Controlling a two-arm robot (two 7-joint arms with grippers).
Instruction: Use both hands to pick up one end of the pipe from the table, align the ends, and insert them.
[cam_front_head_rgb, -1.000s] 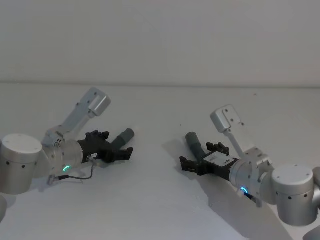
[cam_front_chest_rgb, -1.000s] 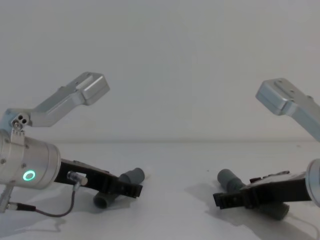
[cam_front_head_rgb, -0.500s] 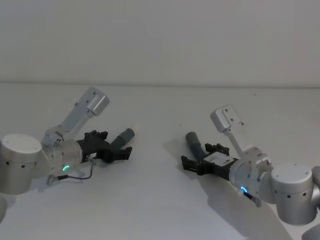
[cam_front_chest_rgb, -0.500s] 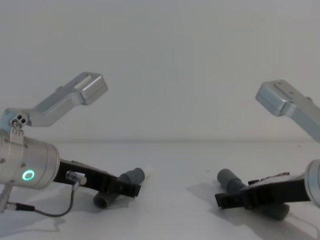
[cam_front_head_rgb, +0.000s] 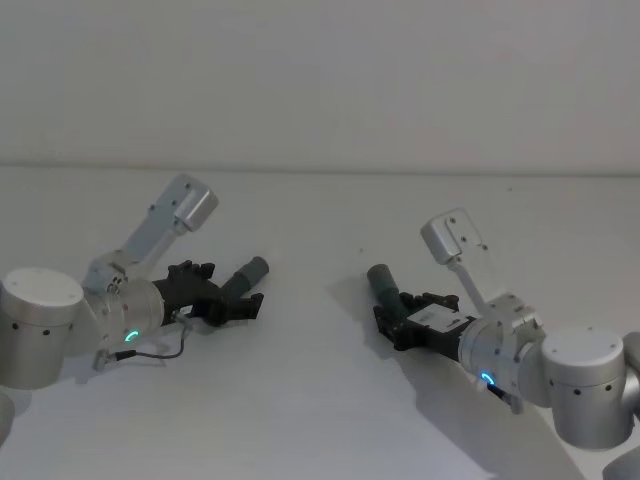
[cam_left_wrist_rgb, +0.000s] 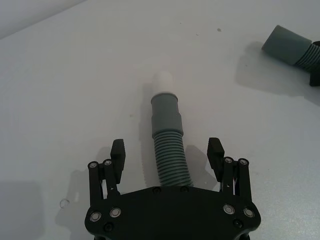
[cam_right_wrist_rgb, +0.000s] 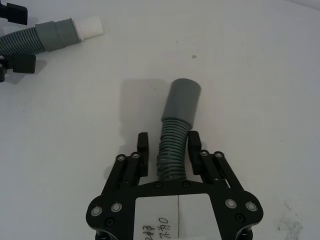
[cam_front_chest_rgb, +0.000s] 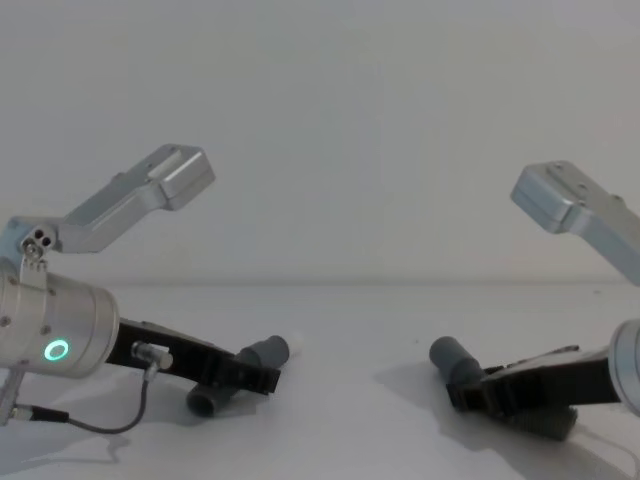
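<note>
A white bench (cam_front_head_rgb: 320, 220) carries two grey ribbed hose pieces, well apart, with a robot arm lying low over each.

The left gripper (cam_left_wrist_rgb: 166, 146) has its jaws wide apart, straddling the tipped hose piece (cam_left_wrist_rgb: 170, 165). The ribbed body lies between the jaws, touching neither, and runs out ahead of them.

The right gripper (cam_right_wrist_rgb: 168, 141) has its jaws partly closed around the ribs of the plain hose piece (cam_right_wrist_rgb: 175, 131), not yet clamped on it. That piece still lies on the bench.

Ahead of the right jaws the hose bends slightly and ends in a smooth open cuff (cam_right_wrist_rgb: 183, 100). Ahead of the left jaws sits the tipped cuff (cam_left_wrist_rgb: 166, 112), and beyond it the narrow whitish tip (cam_left_wrist_rgb: 162, 82), pointing away from the gripper.

The step in hand looks like taking hold of both pieces: the right one is still being closed on, the left not yet. To do it well, the left jaws should close squarely on the ribs, centred, so the round body does not roll or squirt sideways. Gripping just behind the cuff would leave little flexible hose ahead of the jaws, so the tip droops less. The right grip will have a bend ahead of it, so the open cuff's mouth may point off-line and will need correcting when the ends are brought to face each other. Both pieces should come clear of the bench before they are turned.
</note>
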